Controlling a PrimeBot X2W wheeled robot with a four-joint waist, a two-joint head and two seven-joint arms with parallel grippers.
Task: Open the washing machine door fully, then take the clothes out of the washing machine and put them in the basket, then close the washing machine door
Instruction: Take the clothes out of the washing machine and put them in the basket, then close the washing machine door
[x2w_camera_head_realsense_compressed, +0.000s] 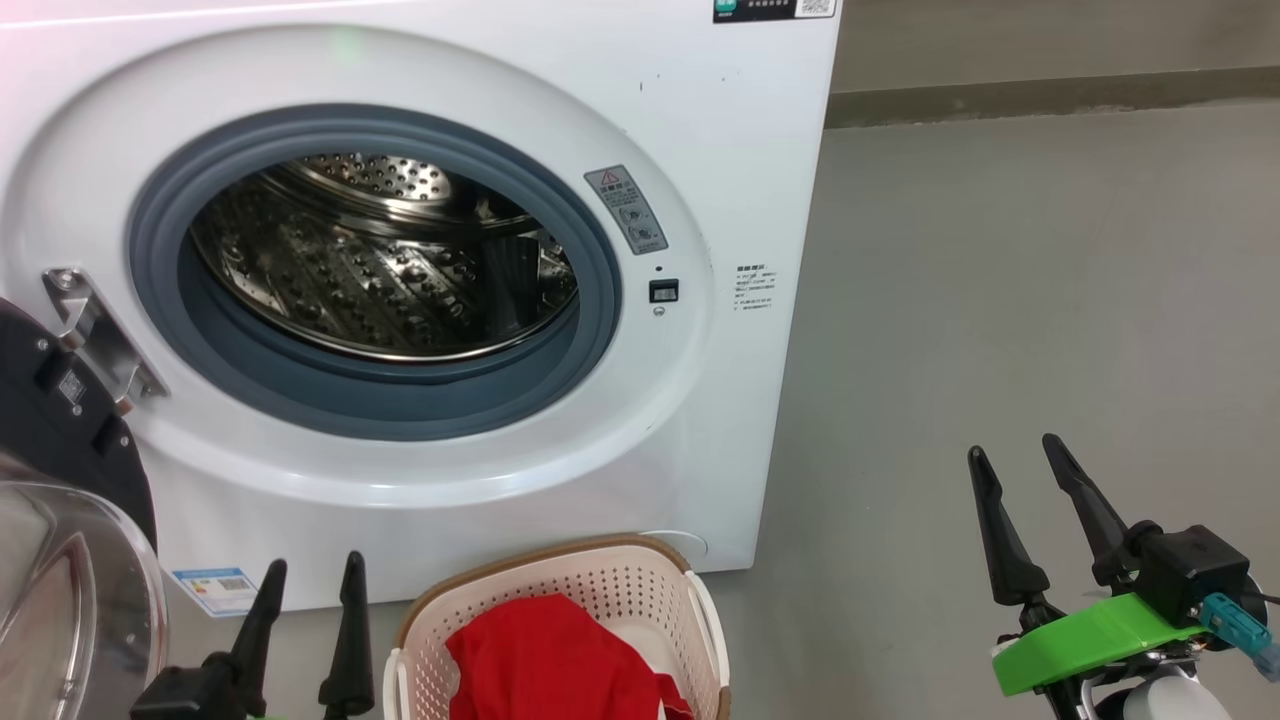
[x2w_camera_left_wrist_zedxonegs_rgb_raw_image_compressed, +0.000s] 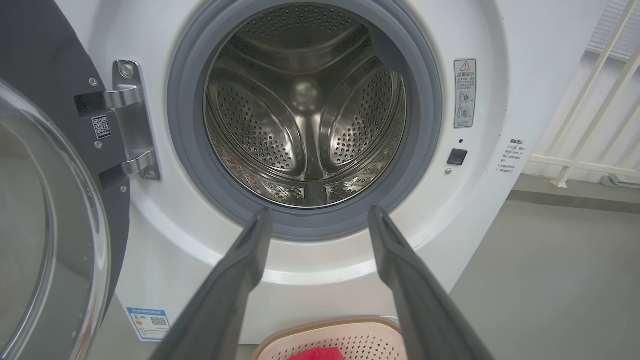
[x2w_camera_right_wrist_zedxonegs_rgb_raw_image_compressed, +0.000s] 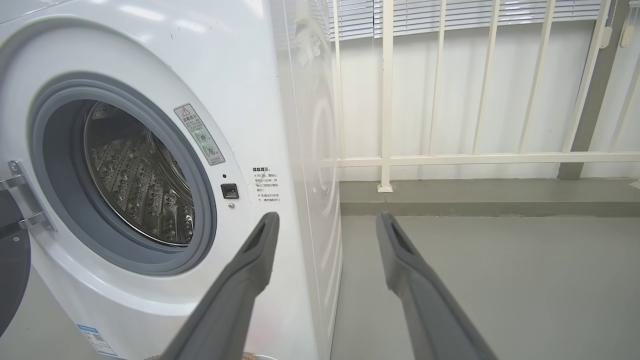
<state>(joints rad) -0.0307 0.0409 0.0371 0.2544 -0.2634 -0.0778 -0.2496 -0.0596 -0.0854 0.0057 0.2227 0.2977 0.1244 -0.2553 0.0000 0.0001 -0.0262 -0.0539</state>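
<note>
Nearest, the left gripper (x2w_camera_head_realsense_compressed: 313, 562) sits low in the head view, fingers spread apart and holding nothing, aimed at the lower front of the washing machine (x2w_camera_head_realsense_compressed: 700, 150). The right gripper (x2w_camera_head_realsense_compressed: 1012, 447) is well off to the right over grey floor (x2w_camera_head_realsense_compressed: 1000, 300), fingers likewise apart and empty. Between the two, closer to the left one, the basket (x2w_camera_head_realsense_compressed: 620, 590) stands on the floor just before the machine's base. The clothes (x2w_camera_head_realsense_compressed: 550, 660) lie inside it, red fabric with a white patch beside it. Just left of the left gripper, the washing machine door (x2w_camera_head_realsense_compressed: 60, 420) hangs swung open on its steel hinge (x2w_camera_head_realsense_compressed: 95, 335), glass bowl bulging outward. Past the grey gasket (x2w_camera_head_realsense_compressed: 380, 400), the drum (x2w_camera_head_realsense_compressed: 380, 260) shows bare perforated steel. Farthest, right of the machine, a white railing (x2w_camera_right_wrist_zedxonegs_rgb_raw_image_compressed: 385, 100) stands against the wall.
</note>
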